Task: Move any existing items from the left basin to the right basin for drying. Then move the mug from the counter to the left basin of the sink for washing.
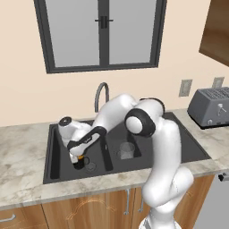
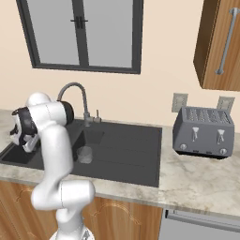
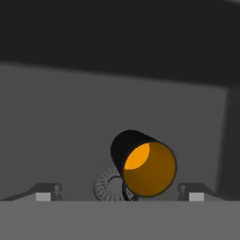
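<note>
Both steps look all but done, judged from how things lie. The glass [image 1: 127, 150] is seen standing upright in the right basin [image 1: 134, 134], near its drain. The mug [image 3: 144, 164] is seen in the left basin [image 1: 58, 156], just beside the round drain [image 3: 108, 186]; its orange inside is turned towards the hand camera, but whether it lies tipped on its side or stands cannot be told for sure. The gripper [image 1: 79, 164] is held low in the left basin with its jaws spread wide, the mug sitting between and beyond the fingertips [image 3: 44, 197] and gripped by neither. The mug is therefore judged released, and nothing is carried. No other items but a grey toaster are seen on the counter [image 1: 22, 147] near the sink [image 1: 188, 147]. What is left, by this reading, is only for the arm to be lifted clear of the basin without the mug being knocked.
</note>
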You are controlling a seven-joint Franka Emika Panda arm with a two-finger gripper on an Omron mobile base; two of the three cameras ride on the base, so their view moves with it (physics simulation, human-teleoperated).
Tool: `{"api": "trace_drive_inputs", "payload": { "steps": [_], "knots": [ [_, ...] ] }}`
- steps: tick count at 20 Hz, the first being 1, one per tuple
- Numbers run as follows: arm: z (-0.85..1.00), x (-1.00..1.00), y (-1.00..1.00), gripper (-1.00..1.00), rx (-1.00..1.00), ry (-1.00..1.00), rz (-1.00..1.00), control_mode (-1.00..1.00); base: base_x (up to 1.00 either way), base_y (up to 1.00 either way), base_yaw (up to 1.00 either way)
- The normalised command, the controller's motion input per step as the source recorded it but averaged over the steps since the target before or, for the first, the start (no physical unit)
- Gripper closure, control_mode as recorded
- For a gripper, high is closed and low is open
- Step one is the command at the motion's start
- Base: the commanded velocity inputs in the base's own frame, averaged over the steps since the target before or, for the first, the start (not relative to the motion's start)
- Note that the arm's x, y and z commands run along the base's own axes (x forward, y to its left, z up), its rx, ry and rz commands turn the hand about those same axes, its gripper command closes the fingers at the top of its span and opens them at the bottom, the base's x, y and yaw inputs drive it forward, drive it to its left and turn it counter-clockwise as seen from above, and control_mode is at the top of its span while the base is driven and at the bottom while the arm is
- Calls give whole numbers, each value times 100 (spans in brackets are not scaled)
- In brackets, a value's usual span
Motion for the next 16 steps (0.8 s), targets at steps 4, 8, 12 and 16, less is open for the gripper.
{"api": "trace_drive_inputs", "payload": {
  "steps": [4, 8, 12, 16],
  "knots": [
    [83, -28, 0, -100, 0, -10, 0, -100, 0, 0, 0],
    [85, -28, -14, -100, 0, -11, 0, -100, 0, 0, 0],
    [80, -25, -28, -100, 1, -10, 0, -100, 0, 0, 0],
    [66, -31, -48, -100, 3, -11, 0, -100, 0, 0, 0]
  ]
}}
